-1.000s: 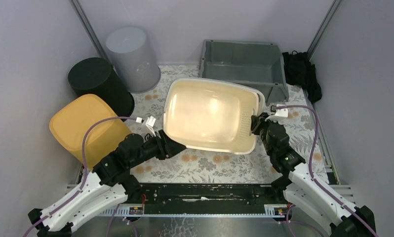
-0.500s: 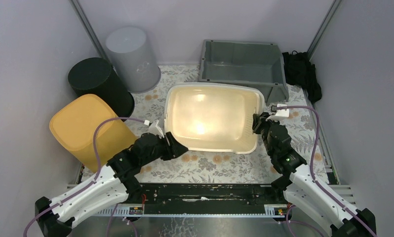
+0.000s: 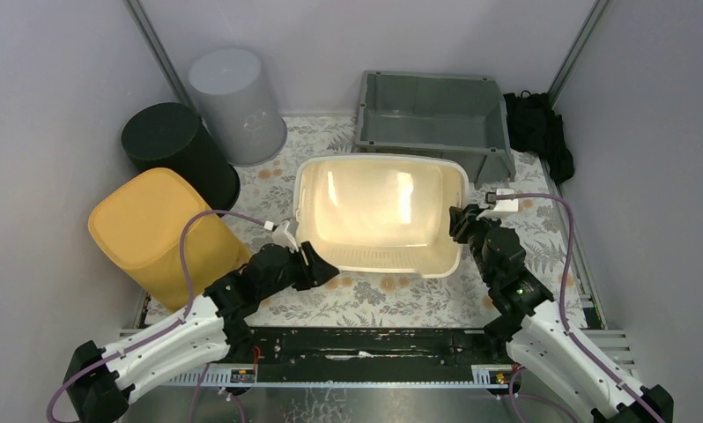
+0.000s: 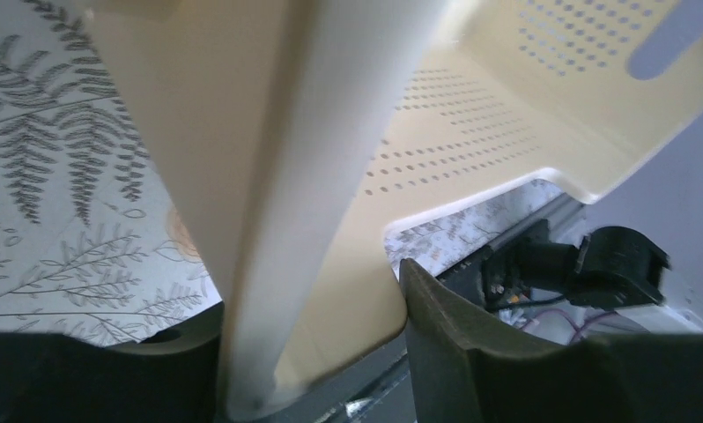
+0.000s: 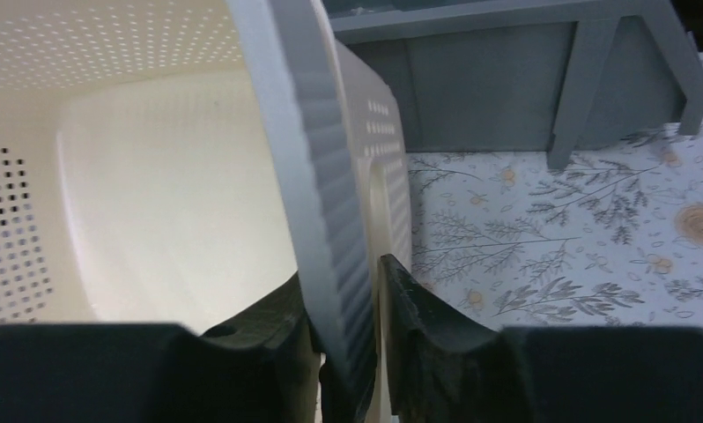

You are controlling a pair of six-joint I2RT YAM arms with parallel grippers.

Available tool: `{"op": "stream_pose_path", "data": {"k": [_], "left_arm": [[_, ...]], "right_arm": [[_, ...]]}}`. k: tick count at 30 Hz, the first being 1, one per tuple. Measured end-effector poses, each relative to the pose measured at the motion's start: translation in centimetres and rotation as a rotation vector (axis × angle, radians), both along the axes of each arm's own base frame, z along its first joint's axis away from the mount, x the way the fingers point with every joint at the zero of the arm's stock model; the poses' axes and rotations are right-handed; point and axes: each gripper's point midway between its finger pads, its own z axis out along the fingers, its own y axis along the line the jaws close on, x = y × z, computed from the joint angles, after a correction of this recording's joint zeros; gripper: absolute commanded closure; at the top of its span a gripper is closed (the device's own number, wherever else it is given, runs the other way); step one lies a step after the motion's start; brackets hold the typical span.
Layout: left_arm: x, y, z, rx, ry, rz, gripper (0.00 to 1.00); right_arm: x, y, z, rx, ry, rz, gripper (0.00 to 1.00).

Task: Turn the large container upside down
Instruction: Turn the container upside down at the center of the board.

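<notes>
Left gripper (image 3: pixel 318 264) is clenched on the rim of the large container (image 3: pixel 374 207) at its near left corner. The right gripper (image 3: pixel 459 222) is clenched on the rim of its right short side. In both wrist views the rim fills the gap between the jaws.

The container is over the middle of the table (image 3: pixel 374 300), its far side close to the grey bin (image 3: pixel 432 110) at the far edge. The right wrist view looks into the hollow inside, so I judge the mouth does not face the table yet and the turn is unfinished. Whether it rests or hangs, I cannot tell.

It is a rounded rectangular tub of cream plastic, slightly translucent, glowing under the light. It has a smooth floor, walls pierced by rows of small holes, a handle slot and a thick, finely ribbed rim.
</notes>
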Motion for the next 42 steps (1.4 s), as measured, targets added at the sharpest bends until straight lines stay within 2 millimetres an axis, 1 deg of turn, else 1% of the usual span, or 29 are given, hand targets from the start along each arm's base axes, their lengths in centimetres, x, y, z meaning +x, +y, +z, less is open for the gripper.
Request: {"op": "stream_pose_path", "data": {"k": [3,7,15,23,26,29,30,32,34,35,37,39,42], "left_arm": [[0.1,0.2,-1.2,0.019,0.013,0.01,0.47],[0.3,0.2,-1.6,0.024,0.011,0.02,0.48],[0.6,0.4,-2.5,0.038,0.008,0.038,0.47],[0.2,0.7,-4.0,0.068,0.039,0.031,0.46],[-0.4,1.0,-5.3,0.1,0.074,0.022,0.46],[-0.9,1.4,-6.5,0.127,0.105,0.015,0.46],[-0.9,1.5,-6.6,0.13,0.108,0.014,0.46],[-1.0,1.5,-6.9,0.137,0.113,0.014,0.46],[-1.0,1.5,-7.0,0.142,0.114,0.012,0.46],[-0.9,1.5,-7.0,0.142,0.112,0.011,0.46],[-0.9,1.3,-7.0,0.138,0.111,0.009,0.46],[-0.9,1.3,-7.2,0.145,0.118,0.007,0.46],[-0.9,1.1,-6.7,0.137,0.117,0.001,0.46]], "right_arm": [[-0.5,0.7,0.0,0.044,0.013,0.032,0.54],[-1.1,0.9,-1.1,0.058,0.068,0.046,0.51],[-2.5,1.3,-2.8,0.089,0.176,0.07,0.51],[-4.6,2.0,-4.1,0.165,0.271,0.109,0.39],[-5.5,2.4,-4.7,0.199,0.314,0.129,0.36],[-6.3,3.0,-4.9,0.236,0.347,0.159,0.36],[-6.5,3.1,-4.9,0.246,0.356,0.167,0.4],[-6.9,3.4,-5.1,0.256,0.373,0.183,0.58],[-7.1,3.1,-5.5,0.253,0.39,0.169,0.78],[-7.1,2.6,-6.0,0.24,0.405,0.139,0.8],[-7.3,2.2,-6.8,0.224,0.433,0.123,0.88],[-7.3,2.2,-6.8,0.224,0.433,0.121,0.91],[-7.2,2.0,-7.0,0.223,0.432,0.103,0.95]]}}
